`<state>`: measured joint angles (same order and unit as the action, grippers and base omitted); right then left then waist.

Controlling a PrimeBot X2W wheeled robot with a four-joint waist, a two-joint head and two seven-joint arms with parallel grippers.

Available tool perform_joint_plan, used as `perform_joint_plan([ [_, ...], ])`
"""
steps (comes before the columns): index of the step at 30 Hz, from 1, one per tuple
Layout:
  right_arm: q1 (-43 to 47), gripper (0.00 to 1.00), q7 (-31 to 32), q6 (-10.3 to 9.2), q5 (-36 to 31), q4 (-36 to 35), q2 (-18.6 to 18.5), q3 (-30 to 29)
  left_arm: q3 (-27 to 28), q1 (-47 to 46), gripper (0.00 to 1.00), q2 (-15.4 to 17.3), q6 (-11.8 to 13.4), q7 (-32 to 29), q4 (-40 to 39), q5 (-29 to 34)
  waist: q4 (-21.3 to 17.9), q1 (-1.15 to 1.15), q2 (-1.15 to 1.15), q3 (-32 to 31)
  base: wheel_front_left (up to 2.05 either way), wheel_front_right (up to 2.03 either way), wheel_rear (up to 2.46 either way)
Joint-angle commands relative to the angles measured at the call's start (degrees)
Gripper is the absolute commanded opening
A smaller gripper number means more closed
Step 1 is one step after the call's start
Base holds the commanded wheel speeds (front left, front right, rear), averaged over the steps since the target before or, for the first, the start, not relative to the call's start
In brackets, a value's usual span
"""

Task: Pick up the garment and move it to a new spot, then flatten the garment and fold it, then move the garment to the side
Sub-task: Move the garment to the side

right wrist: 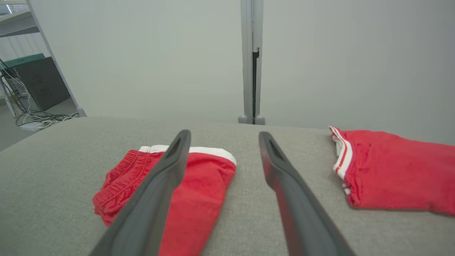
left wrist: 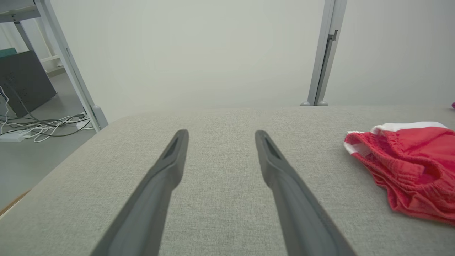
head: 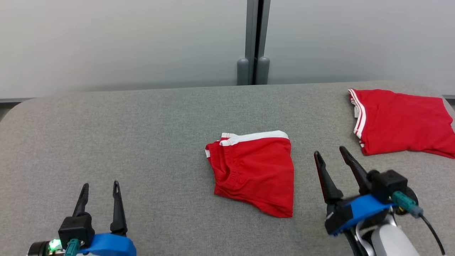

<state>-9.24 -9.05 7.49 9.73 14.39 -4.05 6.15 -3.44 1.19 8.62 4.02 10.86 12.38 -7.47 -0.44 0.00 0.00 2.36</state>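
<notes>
Lower left of head view: left gripper [head: 100,184], jaws released, nothing between them, fingers pointing up the frame over bare grey bench [head: 142,121]. Left wrist view agrees: both fingers spread wide over the fabric top, with red cloth at that frame's right edge, well apart from them. Cables [left wrist: 39,124] lie on the floor at its far left.

Frame centre: red shorts [head: 256,174], folded into a compact block, lying flat on the bench. White band along upper edge, gathered elastic at left side.

Top centre: grey post [head: 254,42] against the pale wall behind the bench.

Lower right: right gripper [head: 330,151], jaws released and empty, fingers tilted toward upper left, near the shorts' right edge but apart from it.

Upper right: second red garment [head: 401,122], folded, white stripes on its left edge, near the bench's right end, well apart from the shorts.
</notes>
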Motion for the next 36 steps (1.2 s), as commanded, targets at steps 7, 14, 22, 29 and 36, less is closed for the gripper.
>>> perform_joint_plan([
  [7,-14.5,1.00,4.6,0.01,0.0,7.3,-1.4,2.8,-1.2,-3.7,1.00,-0.5,0.4,0.9,-0.3,0.2,1.6,0.00,0.00,4.5,0.00,0.00,0.00],
  [14,-20.3,1.00,8.4,0.01,0.6,18.7,-1.2,4.7,-2.0,-5.9,1.00,-1.0,0.4,1.8,0.9,0.0,3.0,0.00,0.00,7.3,0.00,0.00,0.00],
  [22,-21.2,1.00,5.6,0.01,2.3,30.9,-0.3,5.1,-2.2,-7.9,1.00,-1.2,0.4,2.9,2.5,-0.5,4.0,0.00,0.00,9.7,0.00,0.00,0.00],
  [29,-21.0,1.00,2.0,0.02,5.9,37.5,1.0,8.4,-2.7,-9.6,1.00,-1.4,0.5,3.4,3.5,-0.7,4.1,0.00,0.00,11.3,0.00,0.00,0.00],
  [36,-25.3,0.00,-2.2,0.01,7.3,39.9,-0.1,13.0,-3.4,-10.2,1.00,-1.6,0.2,3.9,4.5,-1.1,3.9,0.00,0.00,11.3,0.00,0.00,0.00],
])
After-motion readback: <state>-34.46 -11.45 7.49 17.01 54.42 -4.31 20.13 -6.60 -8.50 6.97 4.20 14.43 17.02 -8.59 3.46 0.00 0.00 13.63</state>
